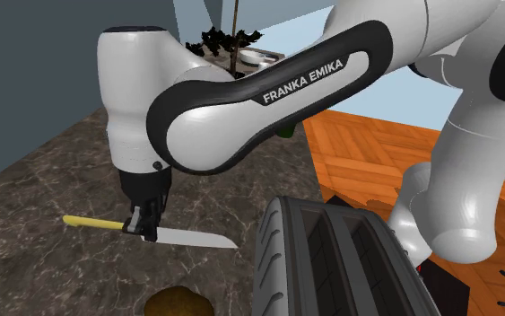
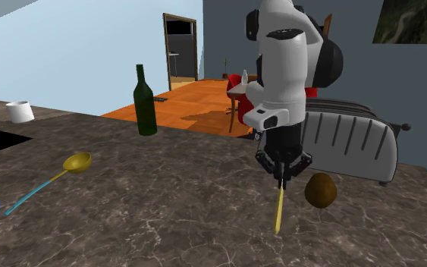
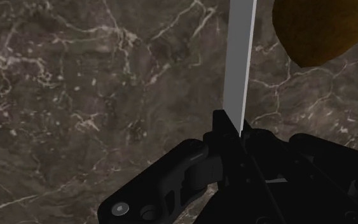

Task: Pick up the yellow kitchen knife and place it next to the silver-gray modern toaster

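**Knife in the pincer, blade end toward the toaster, brown lump close by**

- The pincer [image 1: 144, 223] is clamped on the knife [image 1: 192, 237] where the yellow handle [image 1: 93, 222] meets the blade [image 3: 241, 57]. In the wrist view the black fingers clasp the blade's base.
- The knife lies about flat over the dark marble table [image 1: 53, 179]. Its long axis runs along the shoulder view's left-right line, with the handle left and the blade tip right.
- The toaster [image 1: 331, 260] is on that view's right and nearer than the pincer, so the blade end already faces it. My read is that the move is a short carry to the right with little or no re-turning.
- A brown lump [image 2: 320, 190], possibly a potato, sits just beside the blade between the pincer and the toaster's front. It narrows the free spot beside the toaster.
- Hard to call: the knife looks barely off the table, but I can't confirm a gap.
- Hidden or cut off:
  - The toaster is cut by the shoulder view's lower edge.
  - The arm's big link covers the far table.
  - In the second exterior view the blade is behind the pincer.
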Controlling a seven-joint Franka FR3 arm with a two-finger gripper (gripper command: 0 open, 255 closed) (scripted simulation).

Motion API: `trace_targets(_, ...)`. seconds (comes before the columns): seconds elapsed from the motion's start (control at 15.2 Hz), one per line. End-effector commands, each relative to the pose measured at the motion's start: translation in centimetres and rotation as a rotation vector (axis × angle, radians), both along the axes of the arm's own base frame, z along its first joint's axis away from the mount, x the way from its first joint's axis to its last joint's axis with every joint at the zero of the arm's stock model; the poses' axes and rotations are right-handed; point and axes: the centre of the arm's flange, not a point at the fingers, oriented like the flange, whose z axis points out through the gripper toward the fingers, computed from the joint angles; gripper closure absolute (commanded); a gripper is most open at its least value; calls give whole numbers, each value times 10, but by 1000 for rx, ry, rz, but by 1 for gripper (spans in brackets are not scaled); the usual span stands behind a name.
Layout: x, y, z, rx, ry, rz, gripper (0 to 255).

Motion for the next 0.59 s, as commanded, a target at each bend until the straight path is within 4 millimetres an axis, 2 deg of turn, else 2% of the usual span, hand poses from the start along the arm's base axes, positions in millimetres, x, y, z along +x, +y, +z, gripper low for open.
trace_targets(0.0, 0, 0, -10, 0, 0, 0, 255)
trace_targets(0.53, 0, 0, -53, 0, 0, 0, 255)
